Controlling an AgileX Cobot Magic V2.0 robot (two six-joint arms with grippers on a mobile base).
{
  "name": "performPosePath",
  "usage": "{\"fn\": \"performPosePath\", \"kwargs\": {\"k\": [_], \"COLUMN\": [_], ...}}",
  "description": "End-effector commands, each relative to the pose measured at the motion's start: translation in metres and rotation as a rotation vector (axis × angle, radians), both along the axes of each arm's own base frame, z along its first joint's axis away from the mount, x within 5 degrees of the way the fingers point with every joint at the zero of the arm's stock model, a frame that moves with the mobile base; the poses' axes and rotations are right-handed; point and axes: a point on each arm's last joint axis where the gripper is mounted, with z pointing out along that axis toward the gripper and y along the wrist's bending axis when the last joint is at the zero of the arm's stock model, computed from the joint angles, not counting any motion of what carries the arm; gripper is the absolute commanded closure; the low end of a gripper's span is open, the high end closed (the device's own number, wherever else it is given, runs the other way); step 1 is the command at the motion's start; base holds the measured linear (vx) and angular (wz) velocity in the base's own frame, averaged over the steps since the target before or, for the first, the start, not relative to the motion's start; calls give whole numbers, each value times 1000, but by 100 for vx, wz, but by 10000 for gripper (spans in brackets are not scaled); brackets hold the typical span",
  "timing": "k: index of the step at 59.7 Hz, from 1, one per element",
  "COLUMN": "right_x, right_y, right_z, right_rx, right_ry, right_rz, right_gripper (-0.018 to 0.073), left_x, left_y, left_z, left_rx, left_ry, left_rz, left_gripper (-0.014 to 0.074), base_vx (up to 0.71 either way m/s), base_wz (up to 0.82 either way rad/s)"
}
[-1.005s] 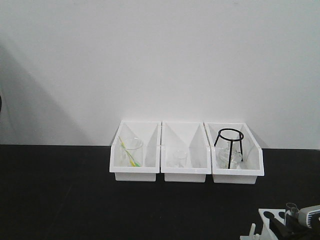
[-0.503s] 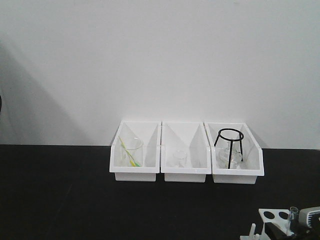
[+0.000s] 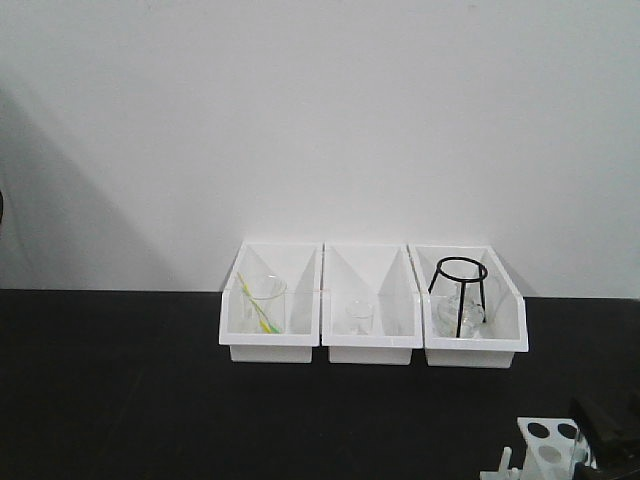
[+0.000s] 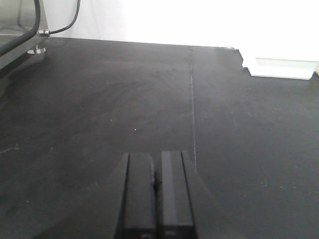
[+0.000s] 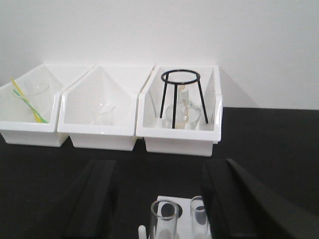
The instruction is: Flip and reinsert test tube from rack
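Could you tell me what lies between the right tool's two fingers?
In the right wrist view, the test tube stands in the rack between the open right tool's fingers.

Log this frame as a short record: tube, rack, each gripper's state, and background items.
test tube: upright in the rack, open rim up
rack: white, at the front right of the black table
right gripper: jaws open, one either side of the rack, not touching the tube
left gripper: jaws shut, empty, over bare table
bins: three white, at the wall; the right one holds a black ring stand

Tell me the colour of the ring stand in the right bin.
Black ring stand, clearest in right wrist view.
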Motion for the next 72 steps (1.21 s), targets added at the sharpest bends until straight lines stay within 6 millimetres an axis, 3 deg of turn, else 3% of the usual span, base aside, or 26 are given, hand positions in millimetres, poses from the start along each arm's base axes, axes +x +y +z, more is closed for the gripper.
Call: {"fn": "performPosePath", "kwargs": {"k": [1, 14, 22, 37, 59, 67, 72], "right_x": [-10, -53, -81, -109, -111, -115, -125], "right_y": [-1, -9, -12, -13, -14, -13, -12], "right_z": [31, 80, 92, 99, 99, 87, 68], "right_rx": [0, -24, -18, -13, -52, -58, -35], "right_ry": [-134, -131, -165, -233, -241, -263, -278], "right_rz": [-8, -90, -116, -131, -134, -125, -120], "right_gripper": [109, 109, 109, 111, 125, 209, 307], "left_x": [1, 1, 1, 1, 1, 1, 1], "left_y": [-1, -1, -1, -1, -1, -1, -1], "left_z": [9, 9, 9, 9, 9, 9, 9], "left_rx": [5, 5, 5, 5, 5, 5, 5], "left_ry": [-100, -100, -100, -100, -100, -100, -100], "left_rz": [-11, -11, -11, -11, -11, -11, -11], "left_gripper": [603, 603, 603, 603, 603, 603, 603], "base_vx": [0, 0, 0, 0, 0, 0, 0], "base_wz": [0, 0, 0, 0, 0, 0, 0]}}
